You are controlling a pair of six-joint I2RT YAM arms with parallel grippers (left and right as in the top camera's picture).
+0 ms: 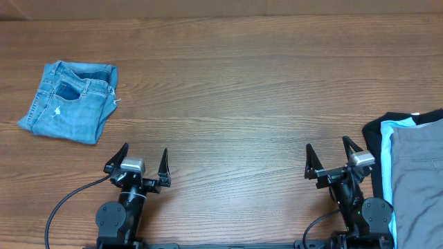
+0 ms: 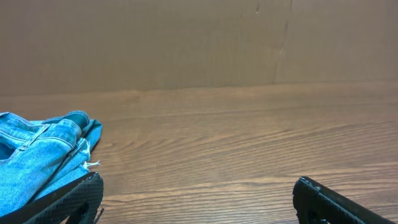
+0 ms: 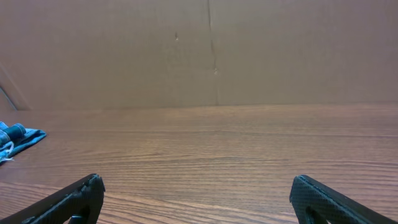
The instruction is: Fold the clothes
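The grey shorts (image 1: 419,183) lie on top of a pile at the table's right edge, partly cut off by the frame. My right gripper (image 1: 328,153) is open and empty just left of the pile, apart from it. My left gripper (image 1: 145,156) is open and empty near the front left. In the left wrist view the open fingers (image 2: 198,190) frame bare wood. In the right wrist view the open fingers (image 3: 198,190) frame bare wood too. The grey shorts do not show in either wrist view.
Small folded blue denim shorts (image 1: 69,102) lie at the far left, also in the left wrist view (image 2: 37,155) and just showing in the right wrist view (image 3: 15,137). Black (image 1: 375,135) and light-blue (image 1: 387,138) garments lie under the grey shorts. A brown wall (image 2: 186,43) stands behind the table.
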